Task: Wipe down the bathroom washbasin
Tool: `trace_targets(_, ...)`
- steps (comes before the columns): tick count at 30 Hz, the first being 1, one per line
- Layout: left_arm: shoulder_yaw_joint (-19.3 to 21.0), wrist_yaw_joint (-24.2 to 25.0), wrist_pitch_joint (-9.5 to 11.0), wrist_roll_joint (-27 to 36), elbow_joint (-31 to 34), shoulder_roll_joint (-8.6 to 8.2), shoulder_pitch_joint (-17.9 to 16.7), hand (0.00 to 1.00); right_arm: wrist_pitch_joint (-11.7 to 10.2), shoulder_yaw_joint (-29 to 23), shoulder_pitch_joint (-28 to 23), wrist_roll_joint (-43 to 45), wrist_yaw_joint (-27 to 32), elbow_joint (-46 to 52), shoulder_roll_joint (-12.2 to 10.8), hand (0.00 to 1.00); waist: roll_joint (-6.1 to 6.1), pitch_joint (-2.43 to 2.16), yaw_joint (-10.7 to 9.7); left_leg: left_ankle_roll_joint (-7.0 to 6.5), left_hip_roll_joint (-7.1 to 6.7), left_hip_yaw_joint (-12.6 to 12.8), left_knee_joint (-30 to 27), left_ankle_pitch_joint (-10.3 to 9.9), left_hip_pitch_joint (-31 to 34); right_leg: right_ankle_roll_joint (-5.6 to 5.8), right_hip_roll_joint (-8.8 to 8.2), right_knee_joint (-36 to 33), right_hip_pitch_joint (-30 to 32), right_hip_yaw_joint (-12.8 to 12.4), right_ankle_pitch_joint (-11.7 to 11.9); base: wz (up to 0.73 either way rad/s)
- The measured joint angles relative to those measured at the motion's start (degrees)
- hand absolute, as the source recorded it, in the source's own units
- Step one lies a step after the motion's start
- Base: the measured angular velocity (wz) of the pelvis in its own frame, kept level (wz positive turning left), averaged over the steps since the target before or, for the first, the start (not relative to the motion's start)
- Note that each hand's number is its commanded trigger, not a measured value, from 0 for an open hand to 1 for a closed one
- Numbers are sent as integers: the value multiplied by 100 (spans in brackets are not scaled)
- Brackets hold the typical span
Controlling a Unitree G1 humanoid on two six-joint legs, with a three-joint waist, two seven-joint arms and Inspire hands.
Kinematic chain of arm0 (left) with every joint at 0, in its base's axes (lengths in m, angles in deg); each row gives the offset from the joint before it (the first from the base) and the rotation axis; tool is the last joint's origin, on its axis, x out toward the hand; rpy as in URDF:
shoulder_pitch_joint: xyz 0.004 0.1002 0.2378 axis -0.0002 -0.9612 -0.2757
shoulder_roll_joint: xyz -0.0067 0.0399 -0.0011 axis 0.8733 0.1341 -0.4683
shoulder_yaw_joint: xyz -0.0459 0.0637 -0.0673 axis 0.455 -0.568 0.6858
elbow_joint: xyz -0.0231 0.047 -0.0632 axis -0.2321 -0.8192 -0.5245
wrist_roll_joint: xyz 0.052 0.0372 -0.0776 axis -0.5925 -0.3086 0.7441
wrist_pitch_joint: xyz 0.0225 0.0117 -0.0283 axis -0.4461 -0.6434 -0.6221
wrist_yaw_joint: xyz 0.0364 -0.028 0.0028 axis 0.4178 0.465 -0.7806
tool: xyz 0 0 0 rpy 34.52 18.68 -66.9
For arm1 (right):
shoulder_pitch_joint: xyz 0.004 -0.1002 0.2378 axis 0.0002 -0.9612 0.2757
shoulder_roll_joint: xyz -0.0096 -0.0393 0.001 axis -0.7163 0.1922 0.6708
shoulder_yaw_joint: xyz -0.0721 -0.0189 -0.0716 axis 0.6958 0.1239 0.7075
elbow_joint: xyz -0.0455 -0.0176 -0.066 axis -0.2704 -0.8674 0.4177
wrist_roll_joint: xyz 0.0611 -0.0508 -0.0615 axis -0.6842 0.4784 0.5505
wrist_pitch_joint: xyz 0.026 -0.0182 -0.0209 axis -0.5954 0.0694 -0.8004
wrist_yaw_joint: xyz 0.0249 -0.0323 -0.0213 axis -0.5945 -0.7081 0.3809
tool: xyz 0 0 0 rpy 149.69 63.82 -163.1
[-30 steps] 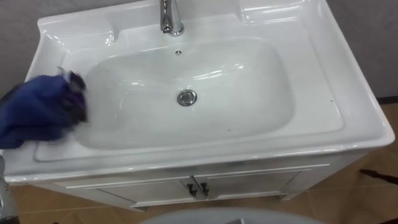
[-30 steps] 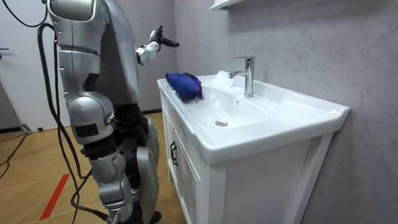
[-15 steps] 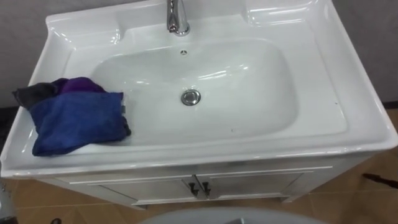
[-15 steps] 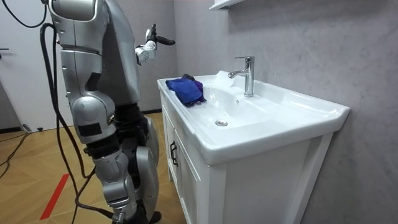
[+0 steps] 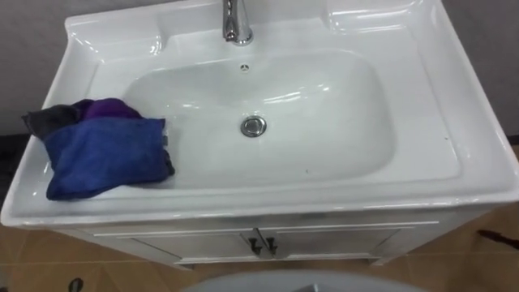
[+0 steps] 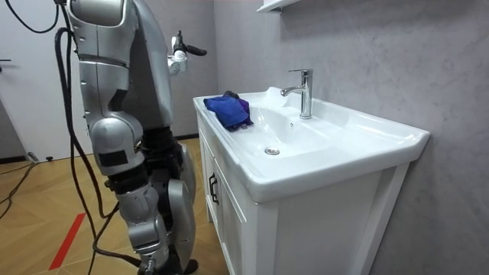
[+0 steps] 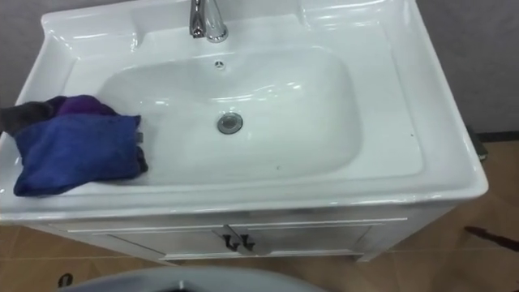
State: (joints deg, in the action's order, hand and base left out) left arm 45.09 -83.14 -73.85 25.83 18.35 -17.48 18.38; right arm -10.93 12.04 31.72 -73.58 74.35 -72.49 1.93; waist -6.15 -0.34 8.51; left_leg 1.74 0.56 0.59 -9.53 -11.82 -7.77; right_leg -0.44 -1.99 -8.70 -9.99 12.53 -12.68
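Observation:
A crumpled blue and purple cloth (image 5: 101, 150) lies on the left rim of the white basin (image 5: 340, 97), its edge hanging a little over the bowl's slope. Nothing holds it. In the room view the cloth (image 6: 229, 108) rests at the basin's far end. There my left hand (image 6: 180, 55) is raised in the air above and well off from the cloth, fingers straight, holding nothing. I stand upright at the front of the basin cabinet.
A chrome tap (image 5: 236, 23) stands at the back of the basin, and a drain (image 5: 253, 126) sits in the middle of the bowl. Below are white cabinet doors with dark handles (image 5: 259, 245). A grey wall and a shelf (image 6: 279, 4) are behind.
The left hand was already open and clear of the cloth, and has only moved a little. The eye view has shifted slightly; the cloth now lies still.

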Motion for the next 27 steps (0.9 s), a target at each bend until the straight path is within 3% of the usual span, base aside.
trace_targets(2,187,1,-4,54,-370,51,-22,0,0,-3,45,156,-1,3,4,0,-15,-22,51,-6,-17,-75,-8,3,34,10,-6,2,5,23,-10,10)
trace_targets(6,462,-72,-2,176,-974,181,-180,0,-4,13,99,193,14,61,39,0,-21,-40,385,-8,-39,-123,-17,5,24,22,-33,3,-4,111,-18,9)
trace_targets(16,577,-162,-4,929,-2264,107,-753,0,-19,199,241,168,-156,233,125,0,39,-29,736,-90,-195,-466,-99,52,205,107,-174,-1,-15,512,-90,23)
trace_targets(19,399,-129,0,931,-2743,46,-930,0,-15,220,259,182,-248,234,164,0,104,-48,720,-94,-253,-608,-175,54,318,134,-222,-16,-8,684,-106,28)
trace_targets(21,304,-93,1,953,-2859,-178,-1168,0,-15,220,297,178,-329,216,158,0,139,-58,678,-122,-287,-714,-173,72,325,149,-252,-36,-22,764,-123,14)
trace_targets(22,225,-94,4,962,-2954,-210,-1210,0,-14,230,303,170,-326,202,164,0,150,-57,655,-135,-300,-735,-172,79,324,159,-261,-47,-36,793,-135,28)
trace_targets(25,-279,90,-10,959,-3494,-354,-1382,0,-11,237,299,31,-317,164,186,0,204,-58,563,-143,-348,-809,-182,84,293,194,-306,-106,-101,877,-162,17)
trace_targets(27,-606,232,14,935,-3893,-412,-1441,0,-17,232,339,-33,-318,110,184,0,271,-35,508,-144,-344,-814,-181,85,300,193,-304,-106,-99,867,-163,0)
